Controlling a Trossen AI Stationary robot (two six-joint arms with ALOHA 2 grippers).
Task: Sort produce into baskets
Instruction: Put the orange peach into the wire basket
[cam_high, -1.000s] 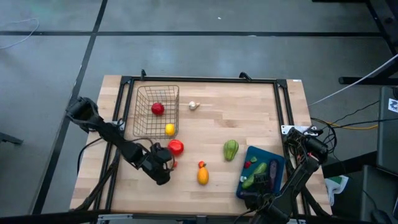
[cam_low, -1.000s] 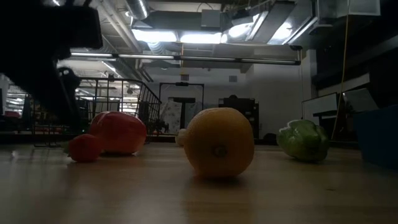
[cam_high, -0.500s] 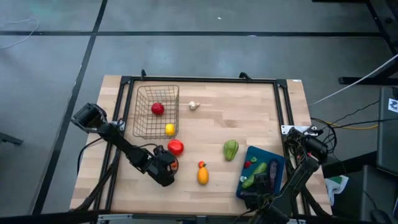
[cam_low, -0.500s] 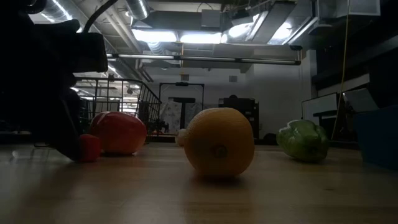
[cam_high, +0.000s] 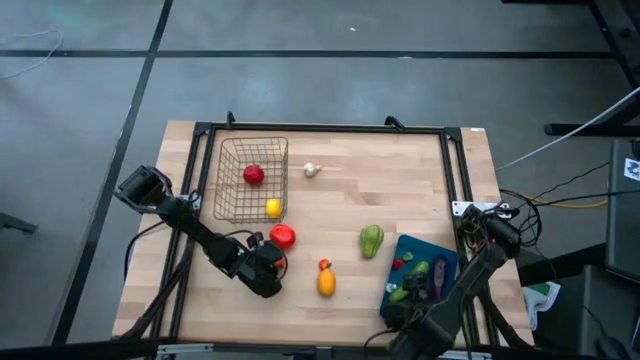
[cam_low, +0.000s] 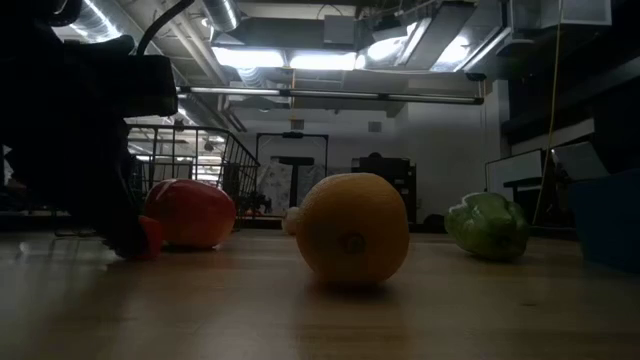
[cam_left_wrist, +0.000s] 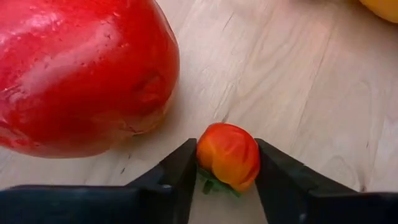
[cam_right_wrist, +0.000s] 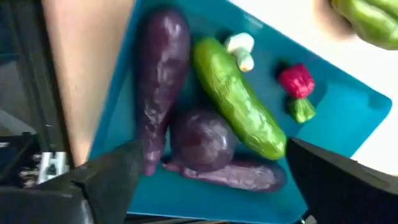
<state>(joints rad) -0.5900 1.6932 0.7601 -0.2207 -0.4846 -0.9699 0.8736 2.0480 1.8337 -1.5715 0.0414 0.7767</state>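
Note:
My left gripper (cam_high: 272, 268) is low on the table at the near left, shut on a small red-orange tomato (cam_left_wrist: 229, 155) that lies just in front of a large red tomato (cam_high: 283, 237). The low view shows the small tomato (cam_low: 151, 235) half hidden behind the dark gripper. My right gripper (cam_right_wrist: 211, 186) is open above the near end of the teal tray (cam_high: 443, 252), which holds eggplants (cam_right_wrist: 163, 81), a cucumber (cam_right_wrist: 239, 102) and a small red radish (cam_right_wrist: 296, 82). The wire basket (cam_high: 228, 205) holds a red tomato (cam_high: 254, 175) and a lemon (cam_high: 273, 208). My left gripper pinches the small tomato by its two opposite sides (cam_left_wrist: 205, 152), one finger (cam_left_wrist: 179, 171) on each side. The fingers come slanting down from the table's left. The tomato sits on the table top with its green stalk end toward the gripper.
An orange fruit (cam_high: 326, 283) with a small red piece (cam_high: 323, 264) beside it lies near the table's middle front. A green pepper (cam_high: 371, 240) lies left of the tray. A white garlic (cam_high: 311, 169) lies right of the basket. A black frame (cam_high: 330, 128) borders the table.
My left gripper has gone toward the table's right edge to the small tomato, which earlier stood free beside it and now sits between the fingers. My right arm has risen a little, over the tray.

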